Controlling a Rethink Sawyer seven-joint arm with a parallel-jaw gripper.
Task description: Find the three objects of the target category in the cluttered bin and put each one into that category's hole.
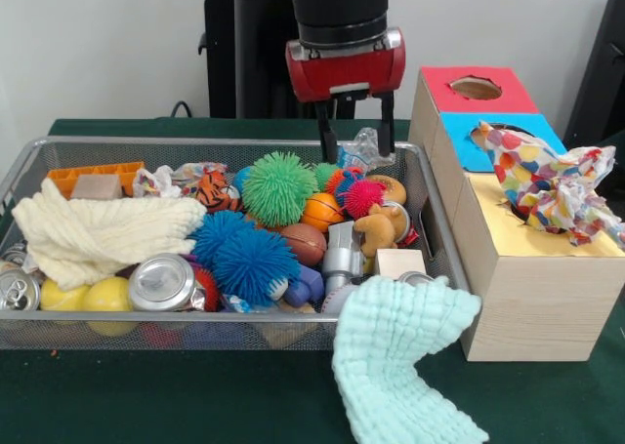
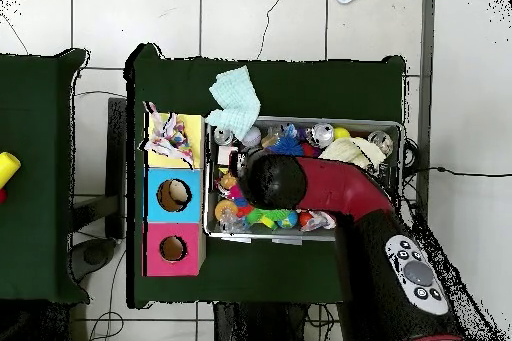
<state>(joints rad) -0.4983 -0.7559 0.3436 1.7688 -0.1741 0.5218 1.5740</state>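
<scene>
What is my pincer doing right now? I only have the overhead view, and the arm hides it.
Observer: The pincer is open and empty, hanging over the cluttered bin's middle, toward the boxes' end.
Operator: Anything crinkly near it?
Observer: Crumpled clear plastic shows between its fingers; I cannot tell whether they touch.
Operator: Did the wrapper on the box drop in?
Observer: No, the multicoloured wrapper stands bunched above the wooden box.
</scene>
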